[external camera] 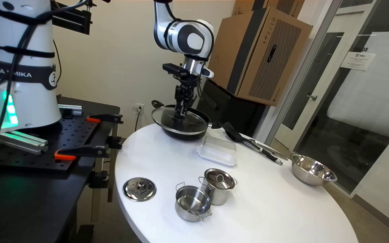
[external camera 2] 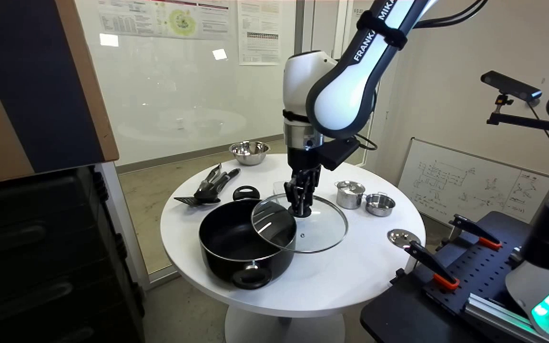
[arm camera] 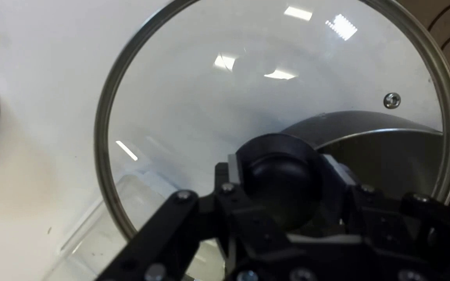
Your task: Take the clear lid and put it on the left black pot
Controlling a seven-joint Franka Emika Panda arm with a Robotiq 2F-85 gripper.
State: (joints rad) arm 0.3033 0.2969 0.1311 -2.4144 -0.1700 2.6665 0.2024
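Observation:
The clear lid, round glass with a metal rim, shows in both exterior views (external camera: 194, 125) (external camera 2: 324, 234) and in the wrist view (arm camera: 193, 89). My gripper (external camera: 180, 117) (external camera 2: 299, 208) (arm camera: 285, 168) is shut on the lid's dark centre knob, with a finger on each side. The matt-black pot (external camera: 182, 136) (external camera 2: 222, 259) stands uncovered on the table, with a black handle on opposite sides. The lid is held off-centre, partly over the pot and partly over the table. I cannot tell whether its rim touches the pot. Part of the pot (arm camera: 326, 121) shows through the glass.
A clear plastic container (external camera: 217, 153) sits close to the pot. Black utensils (external camera: 248, 143) and a steel bowl (external camera: 311, 172) lie farther off. A lidded steel pot (external camera: 218, 190), a small open steel pot (external camera: 191, 206) and a steel lid (external camera: 139, 189) share the white table.

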